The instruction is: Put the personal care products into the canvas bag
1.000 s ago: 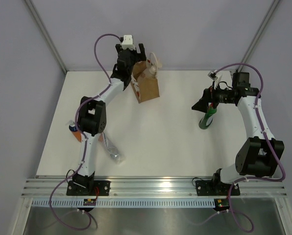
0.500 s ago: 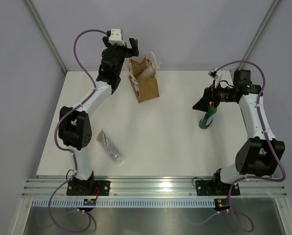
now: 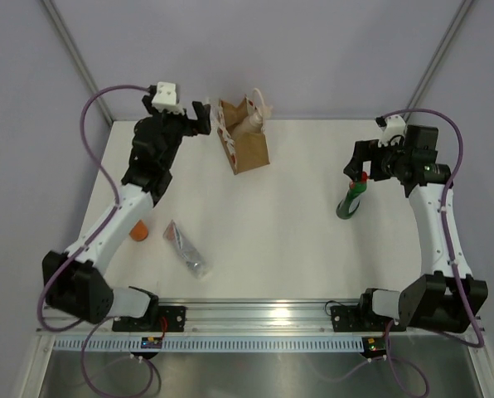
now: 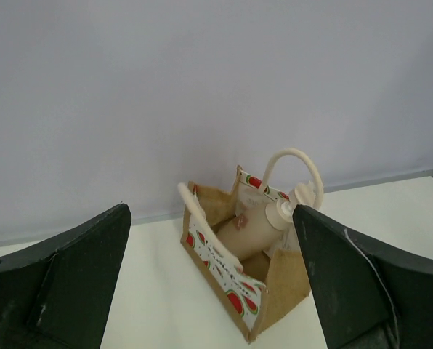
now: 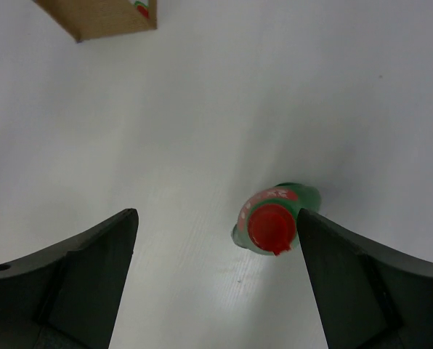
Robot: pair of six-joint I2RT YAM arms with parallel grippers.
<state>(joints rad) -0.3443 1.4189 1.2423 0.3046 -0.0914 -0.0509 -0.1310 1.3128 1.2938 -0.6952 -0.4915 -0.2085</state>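
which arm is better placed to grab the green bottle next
Right. The right gripper hangs open above the dark green bottle, while the left gripper is across the table beside the canvas bag.

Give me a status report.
Left gripper open, empty, beside bag. Right gripper open above green bottle. Pump bottle bagged; tube, orange bottle on table.

white table [image 3: 272,224] | pale lilac walls [image 3: 313,50] | aluminium rail [image 3: 255,319] (near edge)
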